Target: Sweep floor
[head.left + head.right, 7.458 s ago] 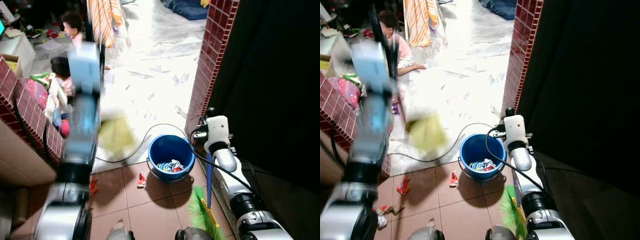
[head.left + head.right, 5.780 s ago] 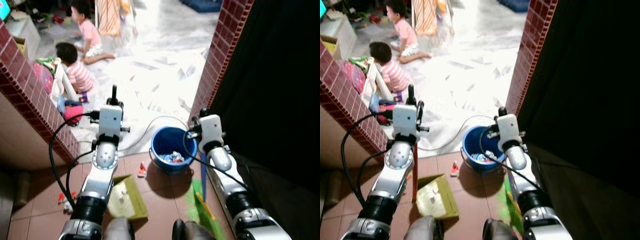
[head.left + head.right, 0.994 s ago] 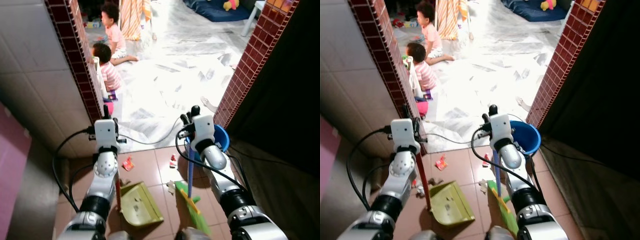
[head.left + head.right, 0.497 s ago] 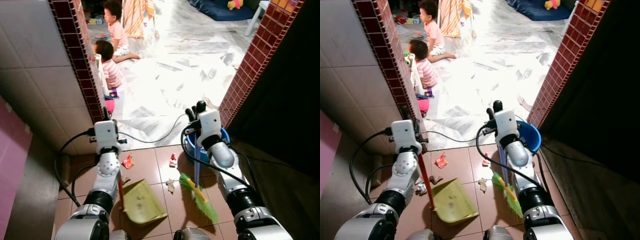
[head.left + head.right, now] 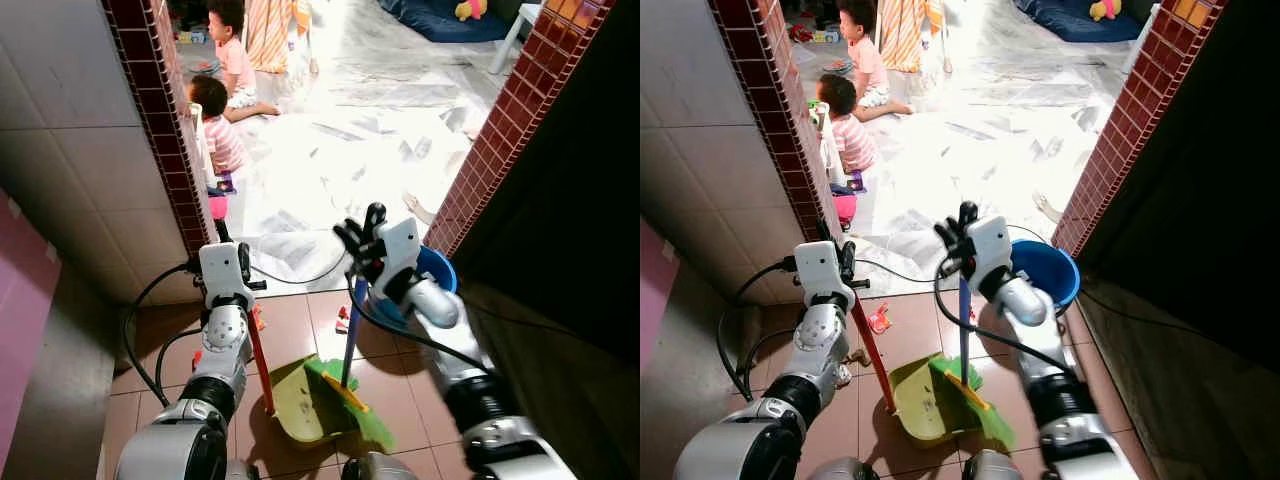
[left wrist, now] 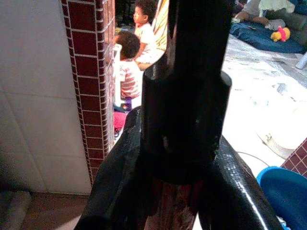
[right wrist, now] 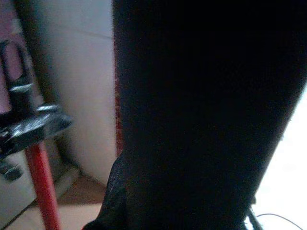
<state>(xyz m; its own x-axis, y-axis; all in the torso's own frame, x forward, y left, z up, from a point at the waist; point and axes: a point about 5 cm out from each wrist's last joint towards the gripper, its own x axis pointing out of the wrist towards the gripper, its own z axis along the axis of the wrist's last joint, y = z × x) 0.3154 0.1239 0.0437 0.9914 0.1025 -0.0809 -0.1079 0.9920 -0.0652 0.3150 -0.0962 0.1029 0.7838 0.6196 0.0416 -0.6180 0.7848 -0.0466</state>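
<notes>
Broom (image 5: 349, 330) bristles, off to the side half a second ago, now lie across my green dustpan (image 5: 303, 400) on the floor; my right fingers (image 5: 358, 238) pinch its blue pole, my left fingers (image 5: 229, 245) the dustpan's red handle (image 5: 258, 360). Dustpan's contents are hidden; blue bucket (image 5: 1047, 270) sits behind my right arm, its inside unclear

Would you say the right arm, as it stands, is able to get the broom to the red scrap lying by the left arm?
Probably not directly: the right tool has the broom down in the dustpan, and the dustpan's red handle stands between it and the red scrap.
</notes>
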